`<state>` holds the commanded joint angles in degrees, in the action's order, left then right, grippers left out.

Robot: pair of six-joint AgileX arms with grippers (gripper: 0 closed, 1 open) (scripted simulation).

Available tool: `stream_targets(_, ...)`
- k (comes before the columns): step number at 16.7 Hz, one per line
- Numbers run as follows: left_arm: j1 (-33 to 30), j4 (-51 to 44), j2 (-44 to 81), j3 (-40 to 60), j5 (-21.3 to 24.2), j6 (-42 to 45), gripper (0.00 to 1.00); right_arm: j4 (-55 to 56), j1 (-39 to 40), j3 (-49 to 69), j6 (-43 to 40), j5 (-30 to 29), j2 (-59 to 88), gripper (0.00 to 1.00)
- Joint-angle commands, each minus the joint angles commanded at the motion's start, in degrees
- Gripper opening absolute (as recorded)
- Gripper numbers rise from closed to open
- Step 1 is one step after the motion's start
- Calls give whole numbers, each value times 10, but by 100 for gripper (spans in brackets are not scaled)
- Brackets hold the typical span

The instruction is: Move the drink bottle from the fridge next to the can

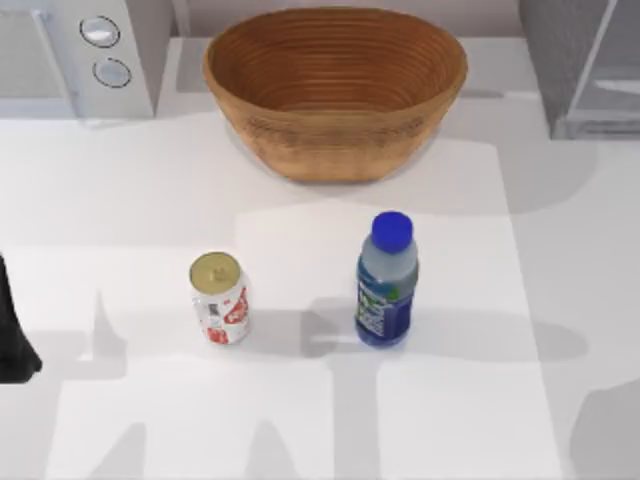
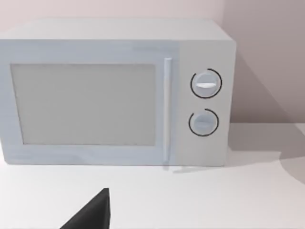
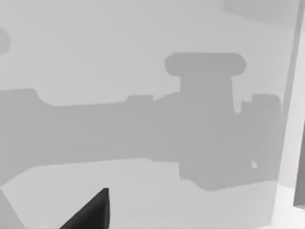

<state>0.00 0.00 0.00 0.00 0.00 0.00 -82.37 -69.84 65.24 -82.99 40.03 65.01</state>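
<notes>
Bottle (image 1: 386,285) stands upright on the desk (image 1: 120,200), near the can (image 1: 220,298) but apart, well clear of the fridge (image 1: 580,60). Whether either pincer is wide or narrow cannot be told. A retreating arm could clip and topple it.

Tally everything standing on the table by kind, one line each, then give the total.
Drinks: 2, the can and the bottle
Baskets: 1, the basket
Appliances: 2, the microwave and the fridge
Total: 5
</notes>
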Motion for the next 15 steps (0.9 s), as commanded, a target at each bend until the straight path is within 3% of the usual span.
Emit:
stream_targets(4,0,0,0,0,0,0,100,-11,-199,61,-204,78,223,100)
stream_targets(7,0,0,0,0,0,0,100,-20,-290,93,-297,117,331,100)
stream_targets(10,0,0,0,0,0,0,100,-26,-334,110,-339,138,385,100)
stream_targets(15,0,0,0,0,0,0,100,-28,-339,113,-345,141,393,100)
